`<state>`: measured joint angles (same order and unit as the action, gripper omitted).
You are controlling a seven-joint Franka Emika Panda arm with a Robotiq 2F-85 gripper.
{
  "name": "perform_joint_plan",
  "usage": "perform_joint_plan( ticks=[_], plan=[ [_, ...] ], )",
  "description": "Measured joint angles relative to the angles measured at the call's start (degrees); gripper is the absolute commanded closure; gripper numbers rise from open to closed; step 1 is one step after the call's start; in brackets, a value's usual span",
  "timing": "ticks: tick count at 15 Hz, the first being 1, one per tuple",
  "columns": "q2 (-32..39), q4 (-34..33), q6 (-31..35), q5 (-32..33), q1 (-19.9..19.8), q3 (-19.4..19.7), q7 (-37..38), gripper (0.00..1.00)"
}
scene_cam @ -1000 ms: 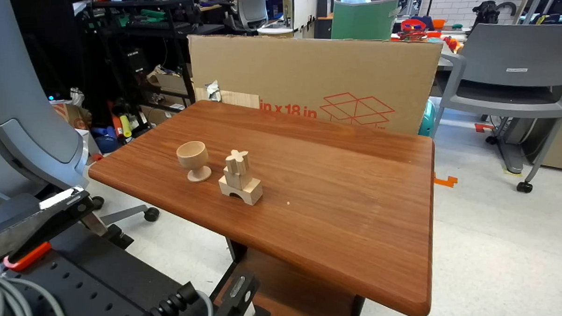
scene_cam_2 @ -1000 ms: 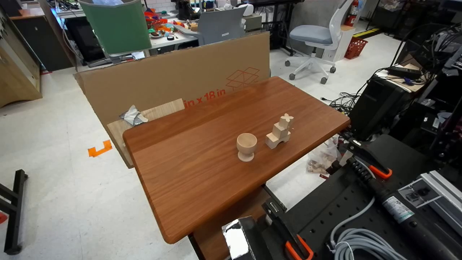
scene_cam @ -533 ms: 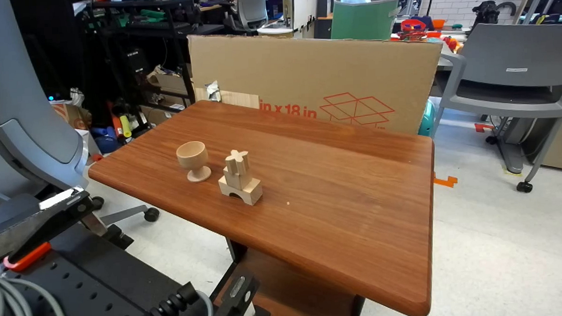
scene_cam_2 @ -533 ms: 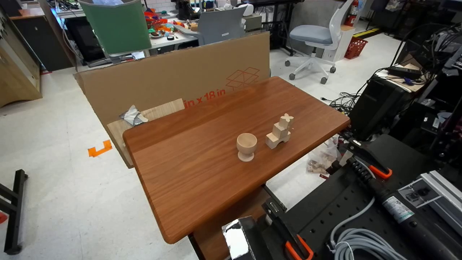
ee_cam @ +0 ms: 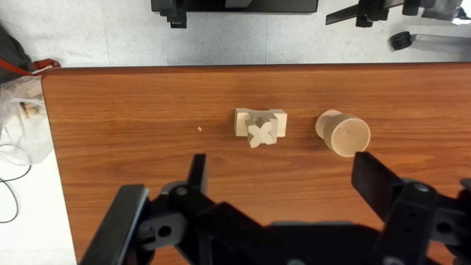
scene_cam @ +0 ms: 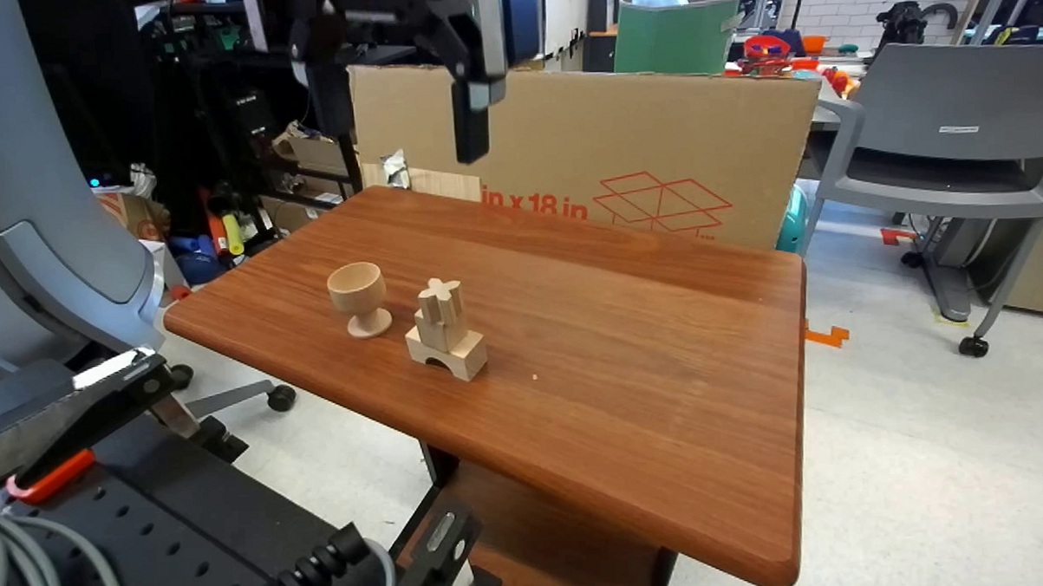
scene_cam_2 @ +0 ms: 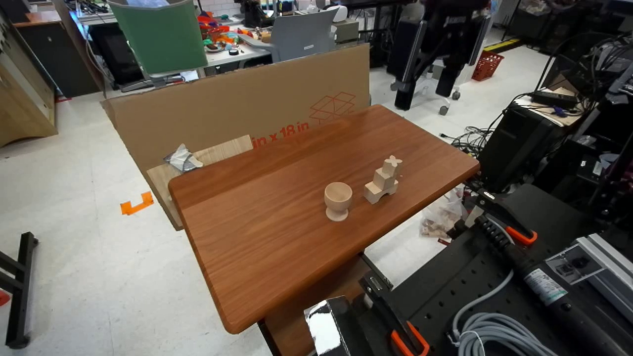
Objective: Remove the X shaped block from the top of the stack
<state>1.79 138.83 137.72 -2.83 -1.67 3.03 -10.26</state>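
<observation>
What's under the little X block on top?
Under the X shaped block is a boxy block, and under that a longer arched block, standing on the brown table. The spots where the blocks meet are covered, so those can't be seen.

the cardboard panel (scene_cam: 585,139) reads "in x 18 in" (in red, in both exterior views).

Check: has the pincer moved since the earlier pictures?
Yes, into view at the top: in an exterior view the pincer, unseen earlier, hangs partly in front of the cardboard.
</observation>
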Motion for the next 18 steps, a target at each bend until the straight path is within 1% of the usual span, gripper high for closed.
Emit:
perform_joint_plan(
  ticks=[4,8,10,14,16,18],
  plan=[
    [5.4,-0.2,3.3,5.7,0.8,-1.4,1.5,0.0],
    [9.6,-1.6,4.0,9.4,1.0,-1.5,3.1,0.0],
    [11.3,-2.7,4.0,10.5,1.1,-1.5,3.7,0.0],
    [14.3,-4.8,4.0,10.6,1.5,-1.8,3.7,0.0],
    [15.6,-5.7,4.0,10.6,1.8,-1.9,3.7,0.28],
    [16.6,-6.5,4.0,10.6,2.2,-1.9,3.8,0.42]
  ],
)
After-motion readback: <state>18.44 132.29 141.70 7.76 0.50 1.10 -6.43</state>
